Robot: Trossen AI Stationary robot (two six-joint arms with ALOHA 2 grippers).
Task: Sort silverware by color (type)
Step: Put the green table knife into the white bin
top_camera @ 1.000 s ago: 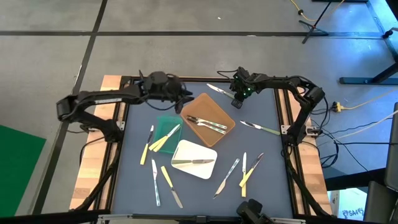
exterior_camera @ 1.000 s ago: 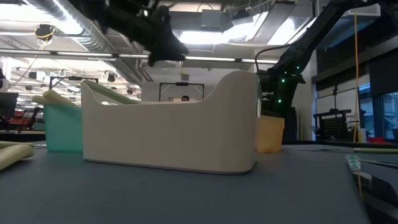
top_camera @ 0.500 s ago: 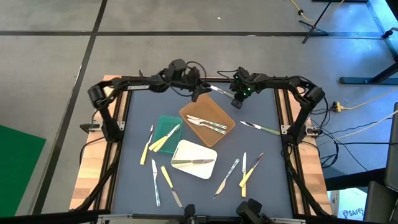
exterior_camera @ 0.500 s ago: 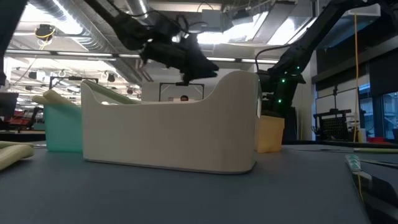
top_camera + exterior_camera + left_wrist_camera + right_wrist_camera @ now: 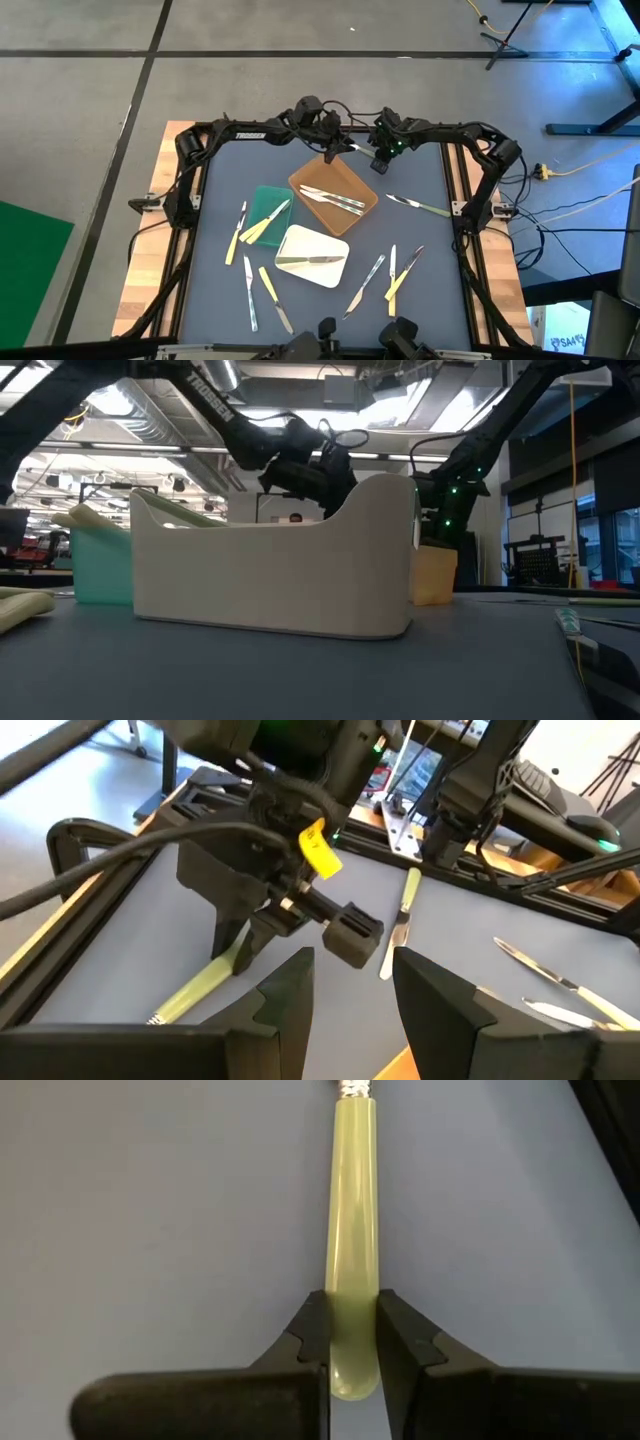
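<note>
High view: brown tray [image 5: 352, 181] at centre holds a few silvery pieces, white tray [image 5: 296, 245] below holds one knife, green tray [image 5: 263, 202] carries yellow-handled pieces.

Right wrist view: right gripper [image 5: 352, 1342] pinches a green-handled utensil [image 5: 353, 1200].

Left wrist view: left gripper [image 5: 352, 982], jaws spread, faces it.
</note>
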